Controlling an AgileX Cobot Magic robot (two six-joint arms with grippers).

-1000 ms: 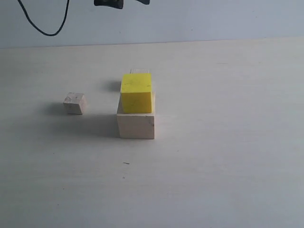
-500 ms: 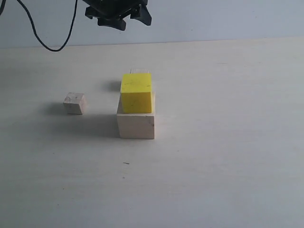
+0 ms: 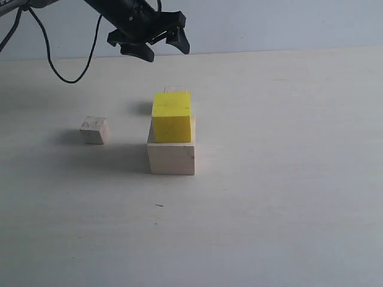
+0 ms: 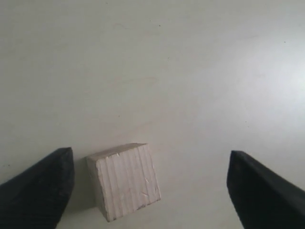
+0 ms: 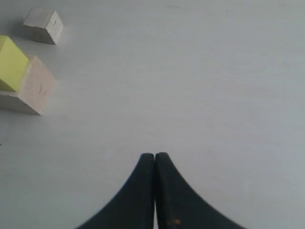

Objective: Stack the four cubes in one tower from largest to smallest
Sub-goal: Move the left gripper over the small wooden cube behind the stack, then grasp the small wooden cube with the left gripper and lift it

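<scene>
The left tool (image 3: 163, 51) hangs in the air over the far part of the surface (image 3: 287, 197), its jaws spread wide apart and holding nothing. In the left wrist view a pale wooden block, the rear small cube (image 4: 125, 181), lies on the surface below the gap. It is much nearer one finger (image 4: 40, 191) than the other and does not appear to touch it. A black cable (image 3: 60, 72) trails from the arm towards the far left corner.

The right tool (image 5: 155, 157) has its jaws pressed together with nothing between them. It hovers over bare surface, well apart from the cubes.

Near the middle of the surface stands the large pale cube (image 3: 172, 158), flat on the surface. The yellow cube (image 3: 172, 116) sits on top of it, shifted toward its near side. Just behind this pair, toward the far edge, only the top sliver of the rear small cube shows in the exterior view. The side small cube (image 3: 94, 130) rests alone toward the left edge, well apart from the stack.
</scene>
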